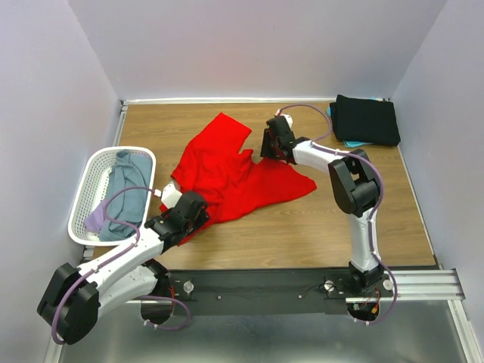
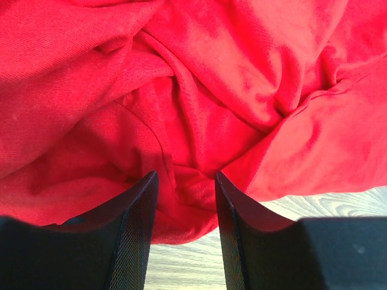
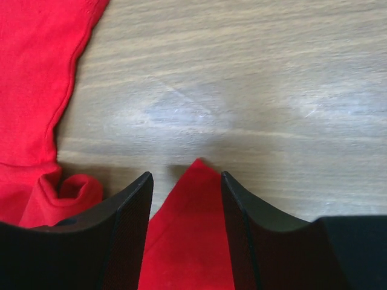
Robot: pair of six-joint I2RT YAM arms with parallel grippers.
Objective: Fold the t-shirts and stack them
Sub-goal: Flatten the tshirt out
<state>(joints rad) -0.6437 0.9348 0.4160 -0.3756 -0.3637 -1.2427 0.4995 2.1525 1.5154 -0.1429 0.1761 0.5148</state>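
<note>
Black shirt (image 1: 367,119) is stacked upper right; red shirt (image 1: 227,175), unfolded, is straddled by left claw (image 2: 184,180) and right claw (image 3: 186,180), both open.

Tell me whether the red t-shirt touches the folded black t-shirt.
Apart. The top view shows a wide strip of bare table between the red t-shirt and the black t-shirt.

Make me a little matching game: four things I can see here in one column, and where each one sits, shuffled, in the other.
1. red shirt
2. black shirt
3. grey-blue shirt
4. basket

A. far right corner
B. left edge
C. middle, spread out crumpled
D. inside the basket

Pairs: 1-C, 2-A, 3-D, 4-B
</note>
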